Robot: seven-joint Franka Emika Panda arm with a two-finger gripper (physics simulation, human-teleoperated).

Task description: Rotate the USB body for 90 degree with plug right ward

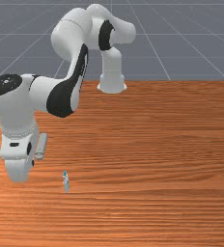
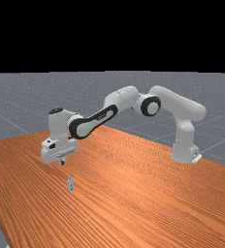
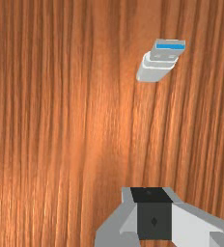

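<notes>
"Front view first. Where's the USB body (image 1: 66,183)?"

"On the wooden surface (image 1: 147,159), toward the front view's right from the jaws (image 1: 33,163). It looks to be standing on end, its plug (image 1: 64,173) uppermost."

"And from the far view?"

"Same upright stance. The arm (image 2: 97,118) holds the jaws above the surface, and the USB body is lower, slightly to the far view's right. They're well apart."

"Are the jaws spread?"

"No. Over in the wrist view the dark pads (image 3: 154,223) meet in the middle, and I see nothing pinched in them."

"So what does the next move turn on?"

"The gap, I'd say. The USB body is straight out in front of the pads, off to one side of the line they close along. The jaws should part, cross over to it and come down around it."

"Any snag?"

"The plug's broad width runs roughly along that closing line, so they'd grip it by the narrow edges, unless they turn first. A clumsy nudge could topple it. Tipping it over, plug rightward, is all ahead."
</notes>
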